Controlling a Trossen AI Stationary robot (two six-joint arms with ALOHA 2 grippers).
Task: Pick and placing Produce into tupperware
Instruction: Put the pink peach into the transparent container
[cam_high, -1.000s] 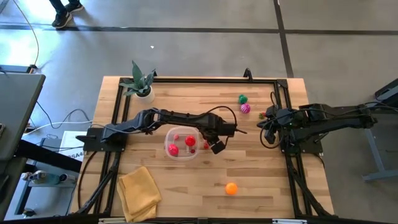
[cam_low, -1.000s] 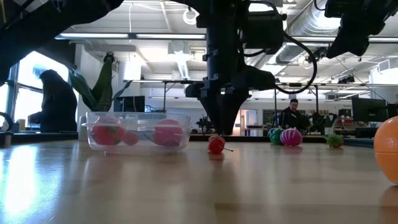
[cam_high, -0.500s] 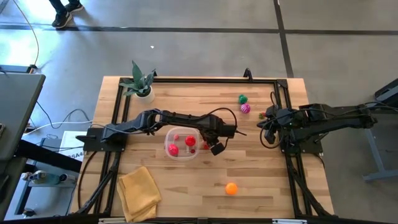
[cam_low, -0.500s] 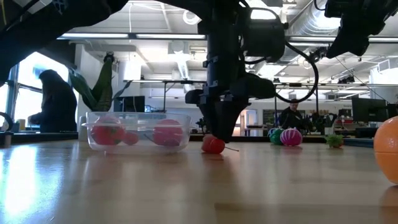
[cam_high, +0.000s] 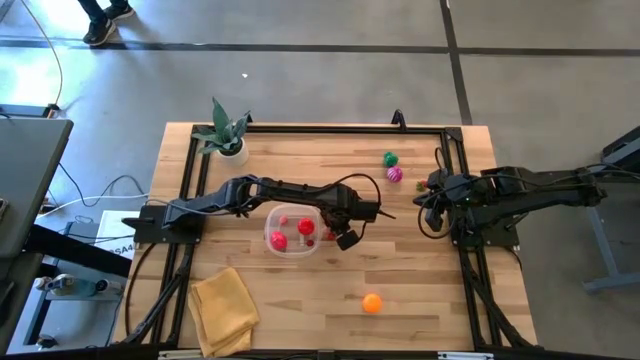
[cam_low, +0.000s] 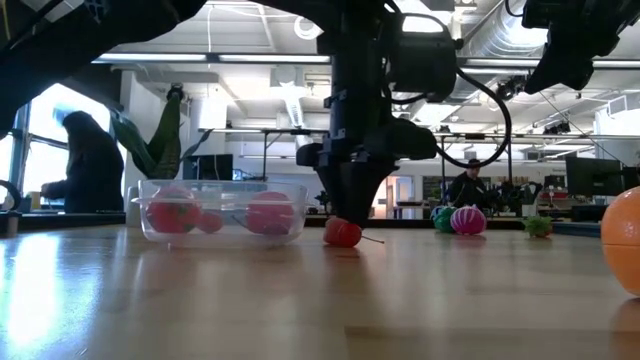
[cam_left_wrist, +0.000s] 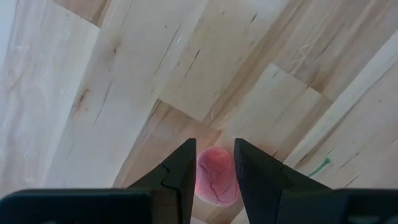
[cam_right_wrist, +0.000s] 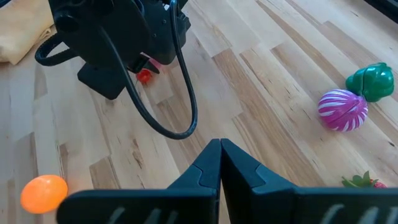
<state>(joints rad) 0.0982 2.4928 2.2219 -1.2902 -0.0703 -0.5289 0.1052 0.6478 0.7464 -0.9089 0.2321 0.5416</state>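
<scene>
My left gripper (cam_high: 334, 232) points down just right of the tupperware (cam_high: 293, 231), a squarish clear tub with red toy fruits inside. It is part open just over a small red toy fruit (cam_low: 342, 232) with a thin green stem that lies on the table. My right gripper (cam_right_wrist: 220, 148) is shut and waits at the table's right edge (cam_high: 432, 205), touching nothing. A green piece (cam_high: 389, 158) and a magenta piece (cam_high: 395, 174) sit on the table toward the far right. An orange ball (cam_high: 372, 303) lies near the front. My left gripper comes from above, pointing down, and holds its two part-open fingers just over the small red fruit's round body (cam_left_wrist: 216, 182). The fruit's underside rests on the table (cam_low: 342, 243), and its green stem (cam_left_wrist: 319, 167) sticks out to one side.
A folded yellow cloth (cam_high: 225, 308) lies at the near left corner. A potted leafy plant (cam_high: 225, 135) stands at the far left corner. A dark frame (cam_high: 460, 180) runs round the tabletop. A strawberry-like piece (cam_right_wrist: 360, 182) lies near the right gripper. People are in the room beyond the table.
My left gripper has come down over the small red fruit. The fruit has slid a little along the table toward the tub and stays on the wood.
</scene>
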